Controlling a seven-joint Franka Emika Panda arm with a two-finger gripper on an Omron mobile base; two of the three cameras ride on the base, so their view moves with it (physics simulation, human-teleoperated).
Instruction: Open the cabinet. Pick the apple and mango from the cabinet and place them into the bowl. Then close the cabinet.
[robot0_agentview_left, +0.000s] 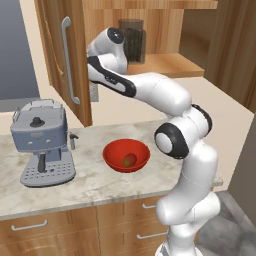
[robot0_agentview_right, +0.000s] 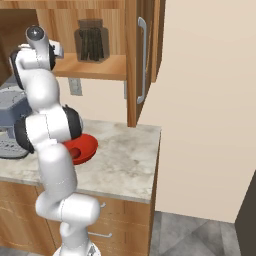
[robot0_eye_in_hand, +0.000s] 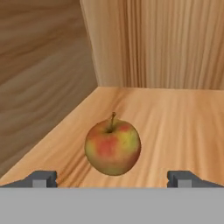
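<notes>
Wooden cabinet (robot0_agentview_left: 65, 65) stands open, arm reaching inside. On its shelf the apple (robot0_eye_in_hand: 113, 148) sits upright near the left wall, just ahead of the gripper (robot0_eye_in_hand: 112, 178), whose fingers are spread wide and hold nothing. Mango (robot0_agentview_left: 129, 160) lies in the bowl (robot0_agentview_left: 113, 155) on the counter (robot0_agentview_left: 90, 185).

Apple (robot0_eye_in_hand: 113, 146) and dark jar (robot0_agentview_left: 132, 40) on cabinet shelf (robot0_agentview_left: 165, 65).
</notes>
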